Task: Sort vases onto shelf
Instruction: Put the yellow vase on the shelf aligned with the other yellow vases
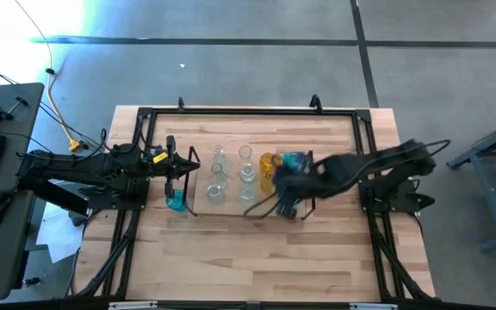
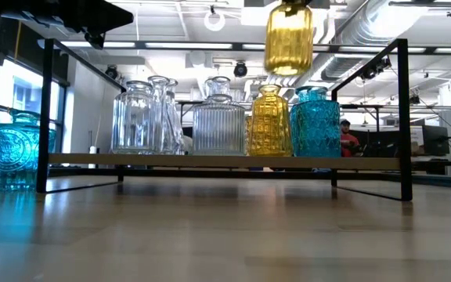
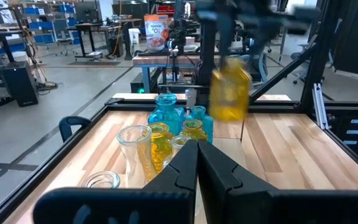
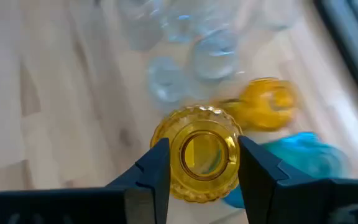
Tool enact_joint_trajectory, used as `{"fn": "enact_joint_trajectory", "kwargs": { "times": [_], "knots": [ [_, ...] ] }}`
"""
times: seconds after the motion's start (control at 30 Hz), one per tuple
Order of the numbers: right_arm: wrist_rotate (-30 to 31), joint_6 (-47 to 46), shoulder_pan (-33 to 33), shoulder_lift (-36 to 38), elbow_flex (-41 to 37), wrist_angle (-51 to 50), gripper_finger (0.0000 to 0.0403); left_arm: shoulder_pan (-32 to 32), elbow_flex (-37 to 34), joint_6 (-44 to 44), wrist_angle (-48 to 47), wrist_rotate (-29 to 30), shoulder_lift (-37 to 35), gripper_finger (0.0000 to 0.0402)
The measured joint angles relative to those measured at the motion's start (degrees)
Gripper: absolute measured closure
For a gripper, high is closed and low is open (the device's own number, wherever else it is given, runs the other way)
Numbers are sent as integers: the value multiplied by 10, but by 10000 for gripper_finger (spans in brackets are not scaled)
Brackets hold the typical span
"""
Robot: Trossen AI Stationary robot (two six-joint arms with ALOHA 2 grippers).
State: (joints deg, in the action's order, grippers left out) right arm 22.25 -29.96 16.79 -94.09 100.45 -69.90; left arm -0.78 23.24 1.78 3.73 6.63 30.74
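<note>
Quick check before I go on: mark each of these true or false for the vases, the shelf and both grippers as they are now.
1. The right gripper holds an amber-yellow ribbed glass vase. True.
2. That vase stands on the low black-framed shelf. False: it hangs in the air above the shelf.
3. A turquoise-blue patterned glass vase stands on the table outside the shelf frame. True.
4. The left gripper is wide open. False: its fingers are shut together, holding nothing.
5. Only clear glass vases stand on the shelf. False: a second amber-yellow vase and another turquoise-blue vase stand there too.
</note>
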Motion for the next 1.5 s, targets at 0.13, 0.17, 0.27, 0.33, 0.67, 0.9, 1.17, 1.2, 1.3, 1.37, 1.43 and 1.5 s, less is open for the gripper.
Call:
{"fn": "enact_joint_trajectory", "kwargs": {
  "times": [0.13,0.17,0.27,0.33,0.67,0.9,1.17,1.2,1.3,1.37,1.43,1.5],
  "knots": [
    [-8,-25,24,-54,0,29,288,0,0,4,0,0,0,401],
    [-8,-30,29,-66,0,32,288,0,0,4,0,0,0,401],
    [-3,-55,36,-101,0,33,288,0,0,4,0,0,0,402],
    [4,-75,36,-121,0,33,288,0,0,4,0,0,0,401],
    [37,-181,27,-169,0,27,288,0,0,4,0,0,0,402],
    [43,-210,27,-169,0,27,288,0,0,4,0,0,0,401],
    [62,-251,27,-169,0,1,287,0,0,4,0,0,0,401],
    [64,-253,27,-169,0,1,287,0,0,4,0,0,0,402],
    [66,-261,27,-169,0,5,287,0,0,4,0,0,0,402],
    [66,-269,27,-169,0,6,287,0,0,4,0,0,0,401],
    [67,-278,27,-169,0,2,287,0,0,3,0,0,0,401],
    [67,-283,27,-169,0,3,287,0,0,3,0,0,0,401]
  ]
}}
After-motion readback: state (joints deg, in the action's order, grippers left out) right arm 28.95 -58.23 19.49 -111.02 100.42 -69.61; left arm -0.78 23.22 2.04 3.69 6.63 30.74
